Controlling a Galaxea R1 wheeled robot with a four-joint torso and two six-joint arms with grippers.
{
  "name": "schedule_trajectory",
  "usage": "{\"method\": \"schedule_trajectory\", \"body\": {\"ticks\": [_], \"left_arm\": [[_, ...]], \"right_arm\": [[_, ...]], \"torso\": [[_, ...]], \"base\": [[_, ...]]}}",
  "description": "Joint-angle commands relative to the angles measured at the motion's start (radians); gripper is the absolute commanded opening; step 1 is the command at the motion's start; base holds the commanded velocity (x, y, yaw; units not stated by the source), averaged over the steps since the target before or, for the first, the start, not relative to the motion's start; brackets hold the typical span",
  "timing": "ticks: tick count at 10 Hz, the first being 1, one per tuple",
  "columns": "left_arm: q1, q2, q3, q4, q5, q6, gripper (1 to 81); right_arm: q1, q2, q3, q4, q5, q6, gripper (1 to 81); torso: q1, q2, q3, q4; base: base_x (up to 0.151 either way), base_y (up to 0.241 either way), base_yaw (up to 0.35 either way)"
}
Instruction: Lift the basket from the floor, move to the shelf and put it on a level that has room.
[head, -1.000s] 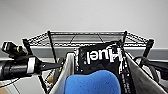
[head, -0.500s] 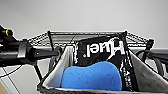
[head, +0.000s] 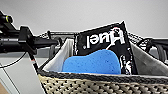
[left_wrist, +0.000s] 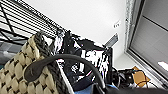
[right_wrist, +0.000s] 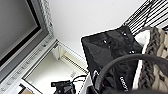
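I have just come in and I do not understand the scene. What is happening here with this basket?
The robot is holding the cream woven basket raised high, close in front of its head camera, level with the top wire tier of the black shelf. Inside the basket stand a black Huel pouch and a blue sponge. The left arm reaches in beside the basket. The wrist views show the basket's black loop handles close up.

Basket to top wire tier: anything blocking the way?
Nothing visible does. In the head view the basket is raised close to the camera, its rim about level with the top wire tier behind it. The part of that tier that shows looks bare; the basket and its black pouch hide the rest.
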Motion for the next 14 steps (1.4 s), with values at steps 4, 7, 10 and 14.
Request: {"method": "schedule_trajectory", "body": {"ticks": [4, 7, 10, 14], "left_arm": [[-0.203, 0.102, -0.173, -0.063, 0.027, 0.001, 1.0], [-0.272, 0.18, -0.246, -0.106, 0.031, -0.001, 1.0], [-0.281, 0.231, -0.324, -0.111, 0.058, 0.001, 1.0], [-0.309, 0.308, -0.459, -0.105, 0.103, 0.001, 1.0]], "right_arm": [[0.208, 0.119, -0.152, 0.016, -0.017, 0.079, 1.0], [0.315, 0.169, -0.235, 0.015, -0.075, 0.14, 1.0], [0.349, 0.217, -0.321, 0.015, -0.119, 0.159, 1.0], [0.355, 0.328, -0.441, 0.002, -0.131, 0.16, 1.0]], "torso": [[0.0, 0.0, 0.0, 0.0], [0.0, 0.0, 0.0, 0.0], [0.0, 0.0, 0.0, 0.0], [0.0, 0.0, 0.0, 0.0]], "base": [[0.0, 0.0, 0.0], [0.0, 0.0, 0.0], [0.0, 0.0, 0.0], [0.0, 0.0, 0.0]]}}
